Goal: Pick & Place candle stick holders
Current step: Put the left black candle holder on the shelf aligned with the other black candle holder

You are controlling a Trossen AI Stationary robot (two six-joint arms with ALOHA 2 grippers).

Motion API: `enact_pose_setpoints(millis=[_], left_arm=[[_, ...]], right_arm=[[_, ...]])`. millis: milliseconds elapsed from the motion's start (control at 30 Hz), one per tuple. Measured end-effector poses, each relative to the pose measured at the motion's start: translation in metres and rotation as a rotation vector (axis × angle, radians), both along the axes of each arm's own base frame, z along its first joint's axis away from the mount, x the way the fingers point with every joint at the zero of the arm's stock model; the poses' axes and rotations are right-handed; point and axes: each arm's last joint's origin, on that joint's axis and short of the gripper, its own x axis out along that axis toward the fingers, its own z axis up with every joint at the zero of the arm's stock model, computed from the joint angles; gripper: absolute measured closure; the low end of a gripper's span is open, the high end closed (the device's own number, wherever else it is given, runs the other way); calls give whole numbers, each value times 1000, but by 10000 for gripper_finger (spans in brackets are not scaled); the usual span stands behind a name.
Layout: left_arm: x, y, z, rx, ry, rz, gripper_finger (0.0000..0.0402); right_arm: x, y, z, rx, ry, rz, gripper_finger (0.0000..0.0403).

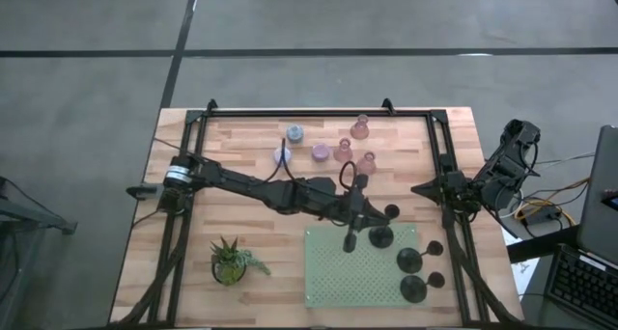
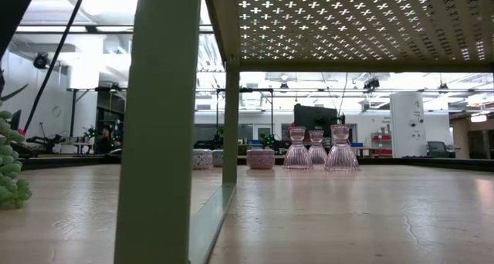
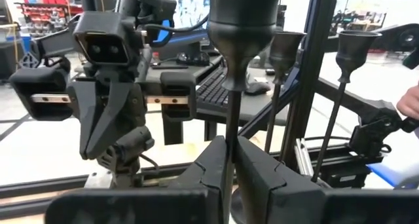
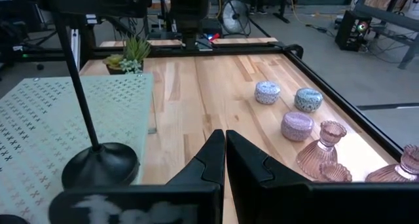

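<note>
My left gripper (image 1: 372, 217) reaches level across the table's middle and is shut on a black candle stick holder (image 3: 243, 27), which stands upright with its cup above the fingers. Just below it, a black holder's round base (image 4: 98, 165) sits on the green perforated tray (image 1: 333, 272) at its far right corner. Two more black holders (image 1: 417, 267) stand on the tray's right part. Pink holders (image 1: 359, 129) and a round lilac tin (image 1: 321, 152) stand on the wood at the far middle. My right gripper (image 4: 224, 142) waits shut at the table's right edge, touching nothing. My left gripper pinches the black holder's thin stem (image 3: 230, 119) between its two fingers, well below the cup. The fingers come in level from the table's left and lie across the upright stem. The fingers hide the holder's base in the left wrist view.
A small green potted plant (image 1: 230, 261) stands at the near left. A black frame rail (image 1: 319, 113) runs round the table. Bare wood lies between the tray's far edge and the pink holders and the lilac tin. In the low view the tray's green leg (image 2: 158, 125) fills the foreground.
</note>
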Motion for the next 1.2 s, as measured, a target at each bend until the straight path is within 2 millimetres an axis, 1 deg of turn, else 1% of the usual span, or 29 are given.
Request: enact_pose_setpoints(millis=[367,467,733,833,933,1000,1067,1200], left_arm=[[1,0,-1,4,-10,0,368],[2,0,-3,5,2,0,346],[0,1,-3,-34,38,2,266],[-7,1,4,-30,78,-4,247],[-16,3,14,-25,105,-3,232],[-21,4,13,-13,140,3,227],[-28,4,11,-2,173,47,225],[-46,1,2,14,173,148,229]], right_arm=[[0,0,0,3,0,0,394],[0,0,0,5,-1,1,394],[0,1,1,18,-12,2,394],[2,3,5,61,-50,8,394],[4,7,9,67,-68,79,394],[5,10,13,80,-86,136,394],[7,13,15,87,-106,199,394],[11,21,15,89,-123,271,391]])
